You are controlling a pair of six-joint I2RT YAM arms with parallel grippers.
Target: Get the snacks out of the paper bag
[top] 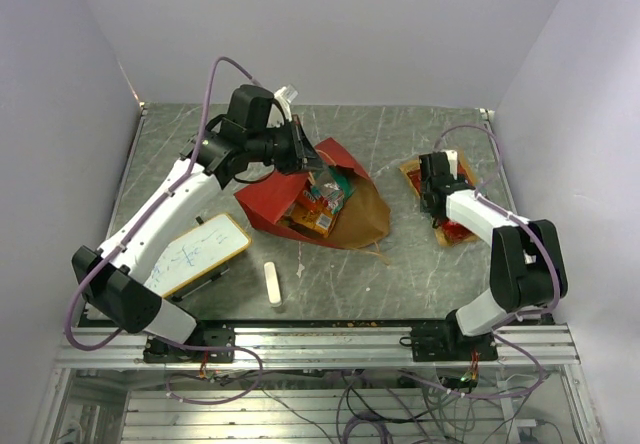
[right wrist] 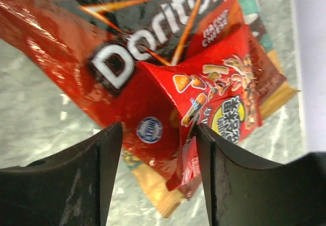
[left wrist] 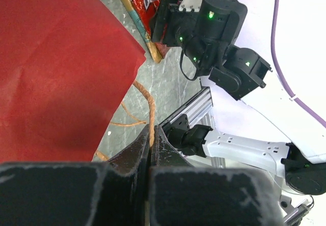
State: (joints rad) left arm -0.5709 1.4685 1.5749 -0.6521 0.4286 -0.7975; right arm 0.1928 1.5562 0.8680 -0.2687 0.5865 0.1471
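The left gripper [left wrist: 151,130] is pinched shut on the twisted handle [left wrist: 147,101] of the paper bag [top: 270,209], which is laid on its side, mouth turned toward the right arm. The right gripper [right wrist: 158,129] is held half-parted, empty, over a red packet [right wrist: 219,99] and a Doritos packet [right wrist: 127,58] out on the table [top: 420,264]; the snacks [top: 322,204] left in the bag's mouth are found to its left.

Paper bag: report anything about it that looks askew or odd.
The paper bag lies tipped on its side on the table, its mouth gaping open, with snacks crowding the opening rather than standing contained.
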